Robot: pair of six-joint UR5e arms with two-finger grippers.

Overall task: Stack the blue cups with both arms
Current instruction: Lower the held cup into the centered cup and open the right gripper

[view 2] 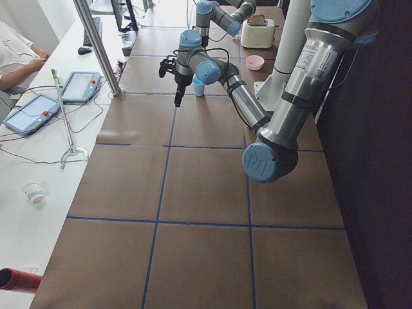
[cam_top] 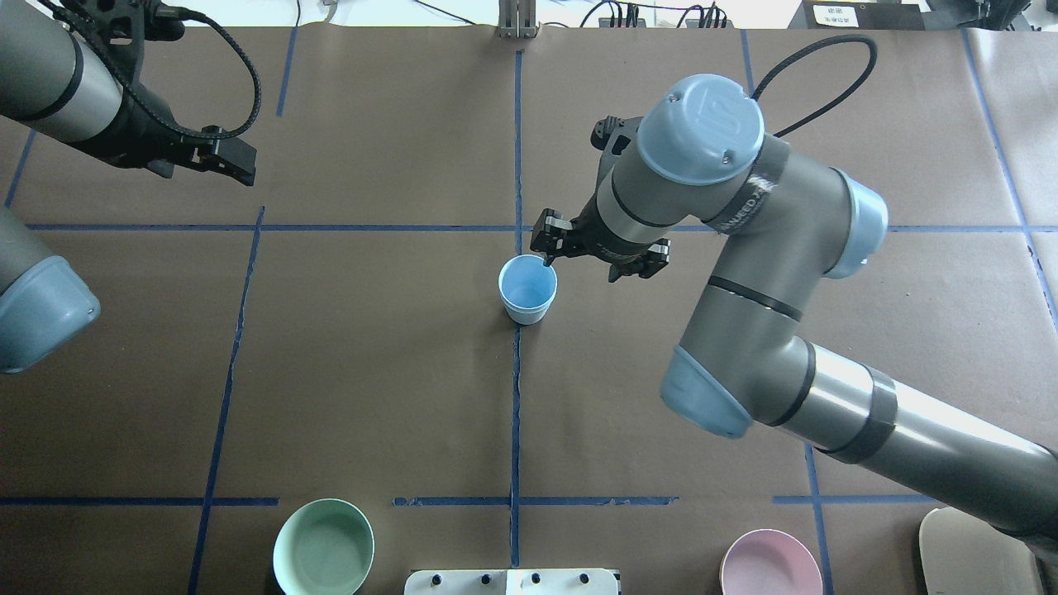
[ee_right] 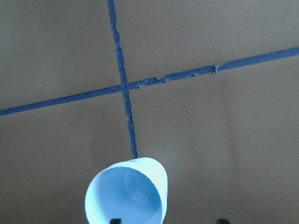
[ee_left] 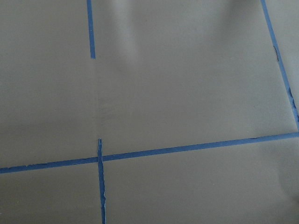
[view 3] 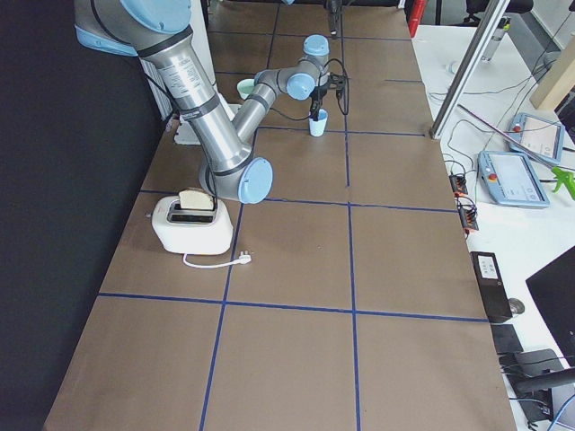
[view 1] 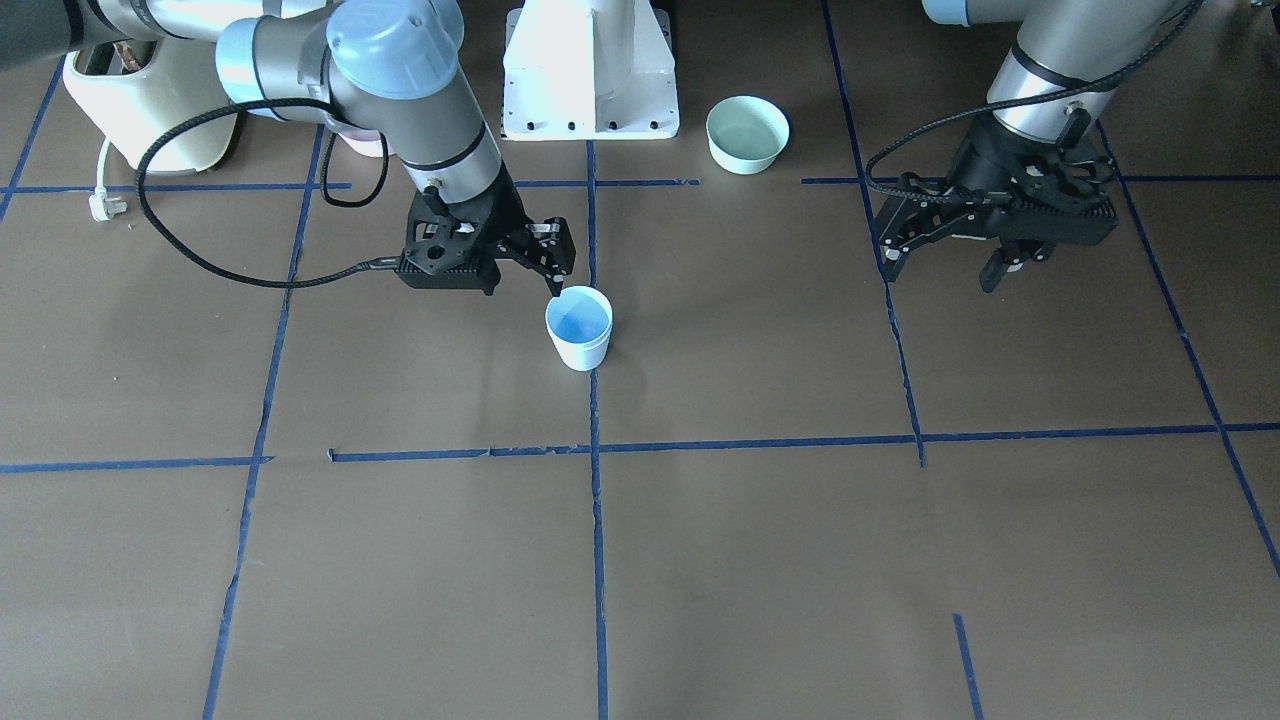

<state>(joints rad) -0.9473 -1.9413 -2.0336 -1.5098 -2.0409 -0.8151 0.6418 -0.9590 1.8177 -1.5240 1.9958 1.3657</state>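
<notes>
One blue cup [view 1: 578, 328] stands upright near the table's middle, pale outside and sky-blue inside. It also shows in the overhead view [cam_top: 527, 288] and low in the right wrist view [ee_right: 127, 195]. No second cup shows apart from it, and I cannot tell whether one is nested inside. My right gripper [view 1: 525, 285] is open above the cup's rim. One fingertip [ee_right: 115, 220] is over the cup's mouth and the other is outside the wall. My left gripper [view 1: 940, 272] is open and empty, hovering far from the cup.
A mint-green bowl [view 1: 747, 133] sits near the white pedestal [view 1: 590, 70]. A pink bowl [cam_top: 770, 566] and a toaster [view 3: 190, 223] with its plug [view 1: 105, 205] are on the right arm's side. Blue tape lines cross the brown table.
</notes>
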